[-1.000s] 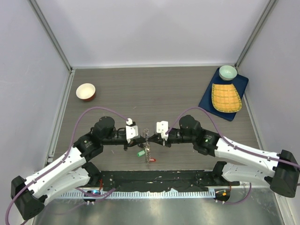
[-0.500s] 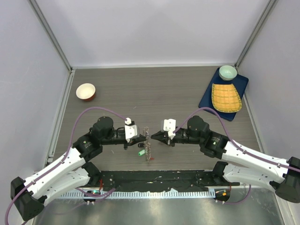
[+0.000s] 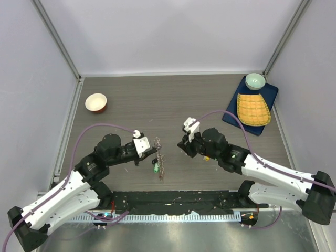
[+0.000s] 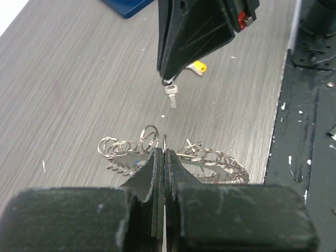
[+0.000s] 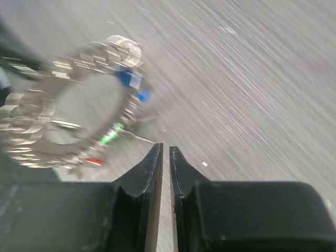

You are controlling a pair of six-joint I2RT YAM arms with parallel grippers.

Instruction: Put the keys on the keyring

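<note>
Tip: with left tool clamped on keyring, hold dead steady; pinch key in right tool, then bring it down square to ring, slowly.

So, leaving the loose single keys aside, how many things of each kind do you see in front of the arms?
Bowls: 2, one red outside, one pale green
Blue tray: 1
Yellow woven mat: 1
Keyring: 1
Total: 5
</note>
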